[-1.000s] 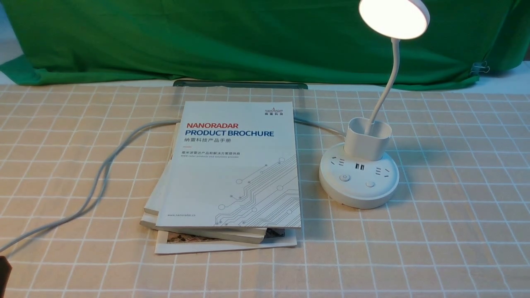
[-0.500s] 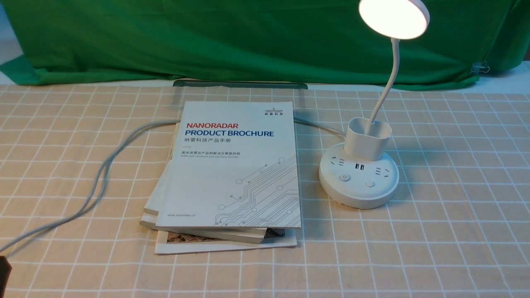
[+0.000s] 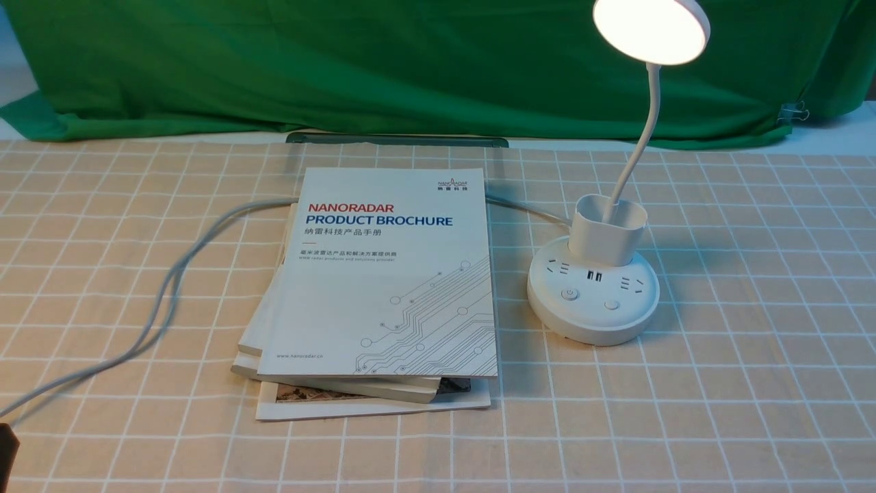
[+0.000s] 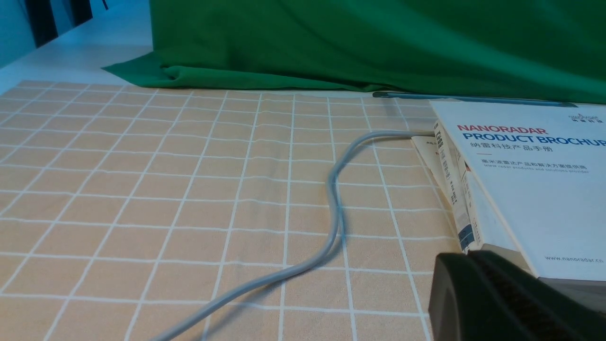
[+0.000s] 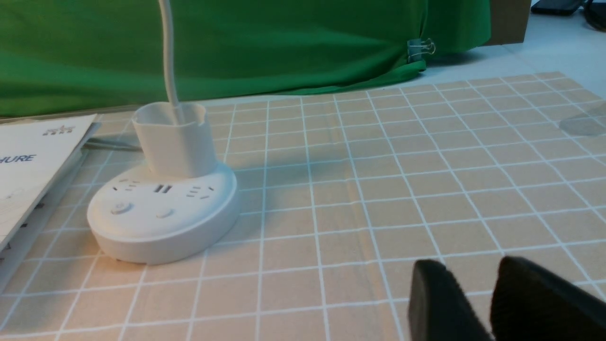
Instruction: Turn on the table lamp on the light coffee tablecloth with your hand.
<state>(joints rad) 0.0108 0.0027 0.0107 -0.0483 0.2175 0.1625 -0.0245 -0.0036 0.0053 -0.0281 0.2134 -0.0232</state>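
Note:
The white table lamp (image 3: 593, 301) stands on the light coffee tablecloth (image 3: 753, 342), right of centre. Its disc head (image 3: 650, 29) glows brightly at the top of the gooseneck. In the right wrist view the lamp base (image 5: 161, 213) shows two round buttons on its front. My right gripper (image 5: 473, 267) hovers low over the cloth well away from the base, open, with bare cloth between its fingers. My left gripper (image 4: 466, 258) sits beside the brochure stack with its fingers pressed together and nothing in them. Only its dark edge (image 3: 5, 445) shows in the front view.
A stack of brochures (image 3: 383, 287) lies left of the lamp. The lamp's grey cable (image 3: 164, 294) runs from behind the stack across the cloth toward the front left. A green cloth (image 3: 410, 61) hangs at the back, held by a binder clip (image 5: 421, 47).

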